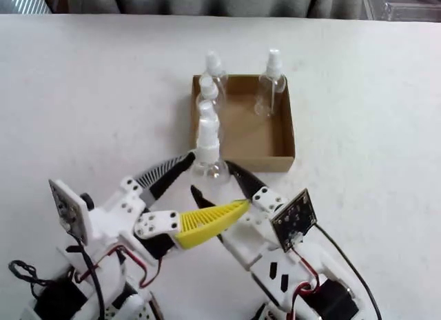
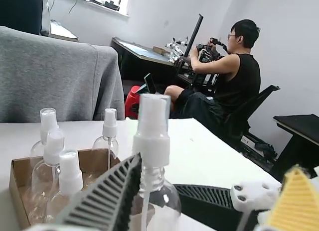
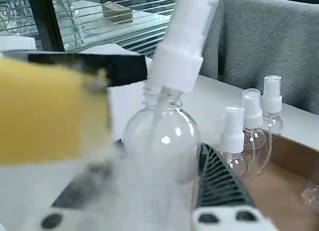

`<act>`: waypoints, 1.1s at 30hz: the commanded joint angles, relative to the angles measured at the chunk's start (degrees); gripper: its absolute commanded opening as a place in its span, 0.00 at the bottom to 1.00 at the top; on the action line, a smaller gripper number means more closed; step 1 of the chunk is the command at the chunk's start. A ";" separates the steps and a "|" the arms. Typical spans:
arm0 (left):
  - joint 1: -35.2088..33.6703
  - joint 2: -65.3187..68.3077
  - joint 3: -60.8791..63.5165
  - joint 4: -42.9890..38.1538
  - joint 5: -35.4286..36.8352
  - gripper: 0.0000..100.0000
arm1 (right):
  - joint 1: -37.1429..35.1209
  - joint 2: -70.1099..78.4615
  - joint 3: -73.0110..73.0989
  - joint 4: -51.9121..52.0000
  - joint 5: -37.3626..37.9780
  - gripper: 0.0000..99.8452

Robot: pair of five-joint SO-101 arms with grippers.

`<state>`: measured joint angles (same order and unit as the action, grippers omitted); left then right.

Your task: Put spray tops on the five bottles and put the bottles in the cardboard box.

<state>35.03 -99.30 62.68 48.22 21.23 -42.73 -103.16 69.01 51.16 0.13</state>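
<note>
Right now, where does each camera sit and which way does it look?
High view: above the table, looking down on the cardboard box; shows the left pincer and right pincer.
Left wrist view: on the left wrist, low, facing the bottle and box; own pincer around it.
Right wrist view: on the right wrist, close on that bottle; own pincer holding it.
Shared: both wrist views show this bottle and the boxed bottles.

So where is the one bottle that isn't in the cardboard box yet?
In the high view that bottle is held up off the table in the right pincer, just outside the near-left corner of the cardboard box, with its spray top on.
</note>
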 commanded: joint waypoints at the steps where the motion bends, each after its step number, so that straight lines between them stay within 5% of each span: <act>1: 1.01 0.40 -6.68 4.75 -0.18 0.41 | 3.12 -0.22 -0.79 -0.57 0.53 0.02; 7: -2.51 0.40 -13.01 10.81 -0.18 0.41 | 10.07 -0.13 -0.62 -2.77 0.53 0.02; 16: -10.68 0.40 -12.84 11.08 -0.18 0.41 | 10.68 -0.31 -1.32 -3.56 0.70 0.02; 33: -11.47 0.40 -12.75 27.25 -0.26 0.41 | 16.66 -0.31 -4.66 -7.60 1.05 0.02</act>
<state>24.13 -99.30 52.22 73.10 21.23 -28.22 -103.78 67.08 47.03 0.48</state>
